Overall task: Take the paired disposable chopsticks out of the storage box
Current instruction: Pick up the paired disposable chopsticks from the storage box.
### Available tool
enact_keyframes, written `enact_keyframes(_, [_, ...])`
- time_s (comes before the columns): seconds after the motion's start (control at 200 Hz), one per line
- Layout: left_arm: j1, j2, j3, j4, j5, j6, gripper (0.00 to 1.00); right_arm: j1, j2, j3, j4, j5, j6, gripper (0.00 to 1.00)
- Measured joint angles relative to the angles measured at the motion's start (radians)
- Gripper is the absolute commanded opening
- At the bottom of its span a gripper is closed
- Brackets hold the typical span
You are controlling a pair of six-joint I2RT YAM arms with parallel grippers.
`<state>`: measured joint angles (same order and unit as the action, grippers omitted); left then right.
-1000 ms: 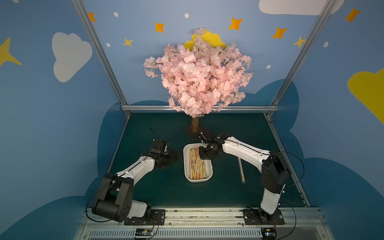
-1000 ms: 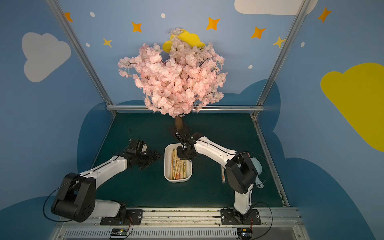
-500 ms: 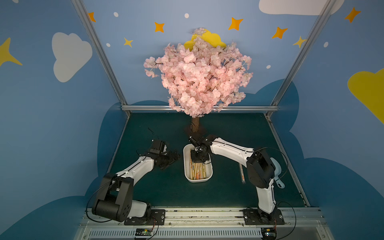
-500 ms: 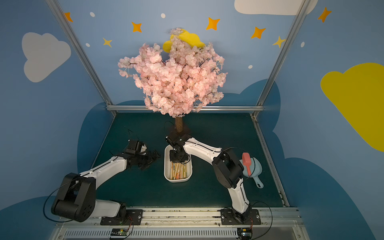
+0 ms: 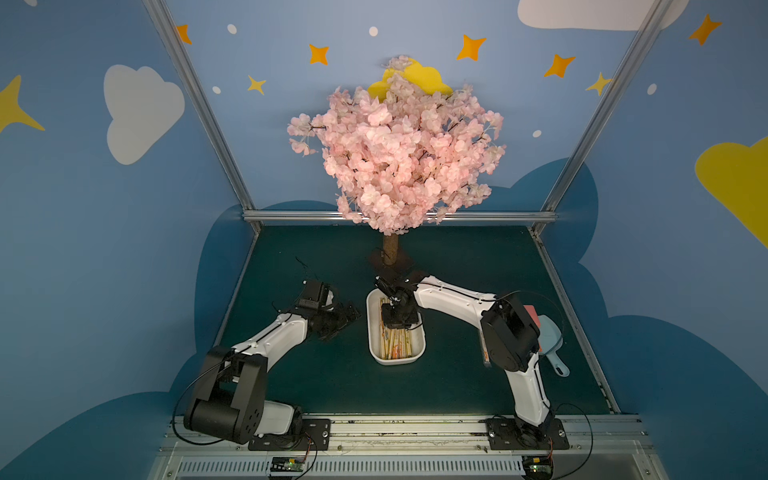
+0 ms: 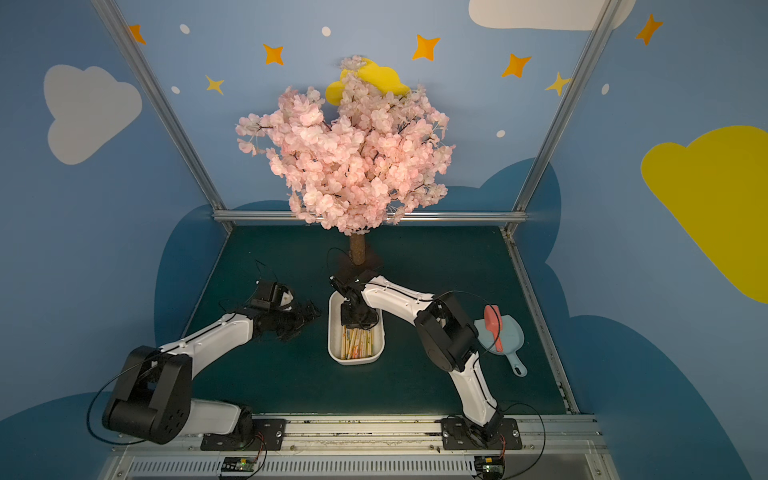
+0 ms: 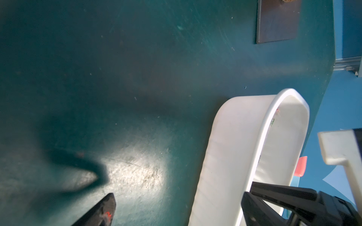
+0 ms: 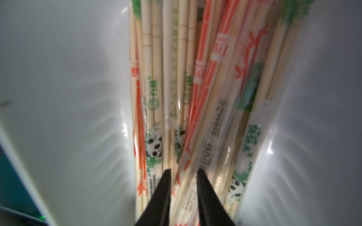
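Note:
The storage box (image 5: 375,353) (image 6: 333,351) is a shallow white tray in the middle of the green mat. Several paired disposable chopsticks (image 5: 397,345) (image 6: 358,343) (image 8: 195,88) lie lengthwise in it, in clear sleeves with orange and green print. My right gripper (image 5: 399,324) (image 6: 357,322) (image 8: 184,172) reaches down into the box's far half. It is open by a narrow gap, with its black tips standing on either side of a sleeve in the pile. My left gripper (image 5: 340,318) (image 6: 309,313) (image 7: 178,195) hangs wide open and empty just left of the box wall (image 7: 225,156). Another wrapped pair (image 5: 484,353) lies on the mat right of the box, mostly behind my right arm.
A light-blue scoop (image 5: 550,338) (image 6: 505,332) with a red brush in it lies at the right, close to my right arm's elbow. The blossom tree's trunk (image 5: 390,249) (image 6: 357,249) stands on its plate (image 7: 278,21) just behind the box. Aluminium frame rails border the mat.
My right arm has swung left from the box's far right corner to above the pile and lowered its gripper into the box, with the gap unchanged. My left arm has not moved.

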<state>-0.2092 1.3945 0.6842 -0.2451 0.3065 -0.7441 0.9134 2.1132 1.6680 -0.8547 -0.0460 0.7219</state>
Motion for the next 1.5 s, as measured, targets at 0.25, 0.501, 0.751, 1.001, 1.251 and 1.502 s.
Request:
enact_keyframes(0.25, [0.002,-0.002,0.0,0.0,0.005,0.0,1.0,0.0,0.019,0.033,-0.013,0.0,-0.002,0.21])
enact_keyframes(0.501, [0.002,-0.002,0.0,0.0,0.011,0.0,1.0,0.0,0.02,0.034,-0.019,-0.001,-0.004,0.1])
enact_keyframes(0.751, [0.005,-0.002,0.0,0.0,0.012,0.0,1.0,0.0,0.02,0.034,-0.02,-0.005,-0.006,0.0])
enact_keyframes(1.001, [0.005,-0.01,0.0,-0.003,0.012,0.009,1.0,0.0,-0.015,0.023,-0.02,-0.018,-0.008,0.0])
enact_keyframes(1.251, [0.005,-0.031,0.014,-0.024,0.012,0.041,1.0,-0.018,-0.183,-0.052,0.016,-0.04,-0.018,0.0])
enact_keyframes(1.502, [0.005,-0.055,0.04,-0.043,0.014,0.068,1.0,-0.1,-0.331,-0.229,0.154,-0.147,-0.034,0.0])
